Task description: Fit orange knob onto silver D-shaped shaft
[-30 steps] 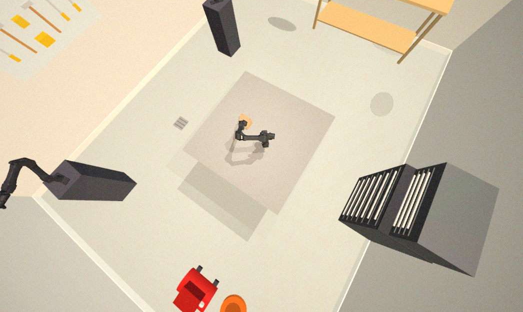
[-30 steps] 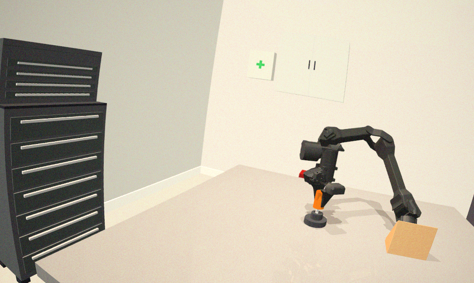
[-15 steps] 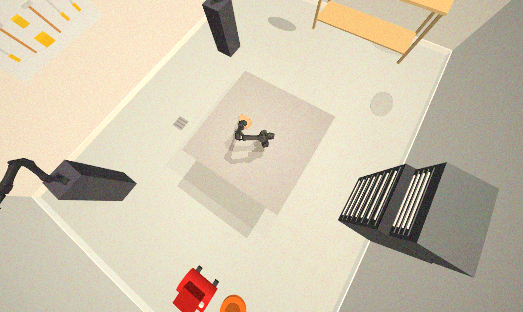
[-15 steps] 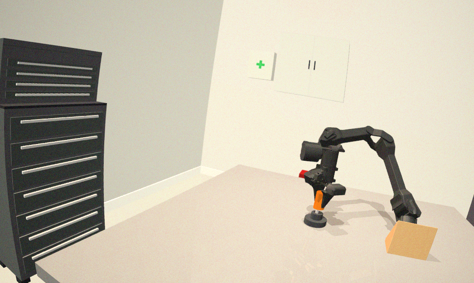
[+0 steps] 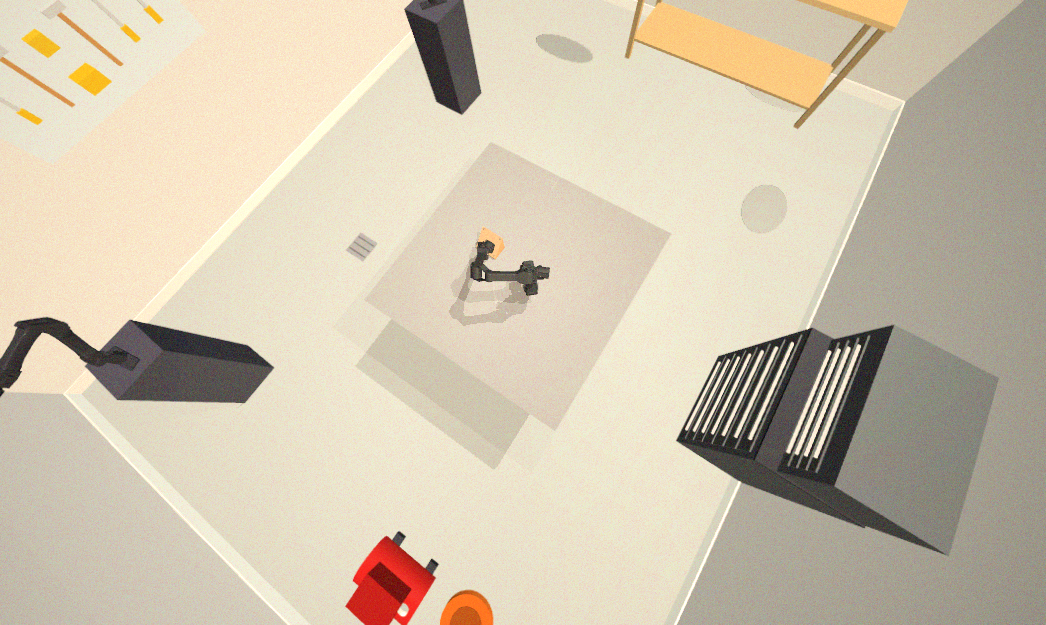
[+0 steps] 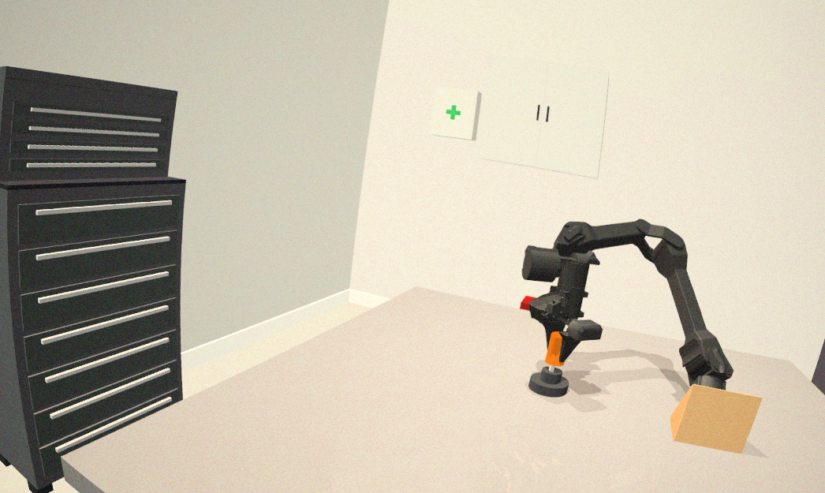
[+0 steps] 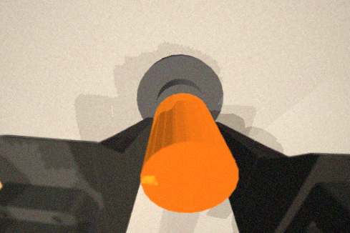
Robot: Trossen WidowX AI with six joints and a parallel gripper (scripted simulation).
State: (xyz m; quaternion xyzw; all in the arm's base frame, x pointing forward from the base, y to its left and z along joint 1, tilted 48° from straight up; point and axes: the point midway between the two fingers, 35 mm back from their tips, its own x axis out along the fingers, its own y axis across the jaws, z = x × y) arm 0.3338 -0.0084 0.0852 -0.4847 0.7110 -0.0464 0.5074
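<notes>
The orange knob (image 6: 554, 349) (image 7: 192, 175) is upright between the fingers of my gripper (image 6: 556, 352) (image 7: 182, 126), which is shut on it. The dark round pedestal (image 6: 548, 384) (image 7: 180, 66) stands on the table directly below the knob. A short length of the silver shaft (image 6: 551, 367) shows in the exterior view between the knob's lower end and the pedestal's raised collar. The knob's underside, its hole and the shaft's flat side are hidden. In the top view the arm hides the knob and pedestal.
The arm's base stands by a light wooden wedge-shaped block (image 6: 718, 418) (image 5: 491, 242) on the table (image 6: 340, 402) (image 5: 586, 225). A small red object (image 6: 527, 303) shows behind the gripper in the exterior view. A drawer cabinet (image 6: 97, 317) stands beyond the table.
</notes>
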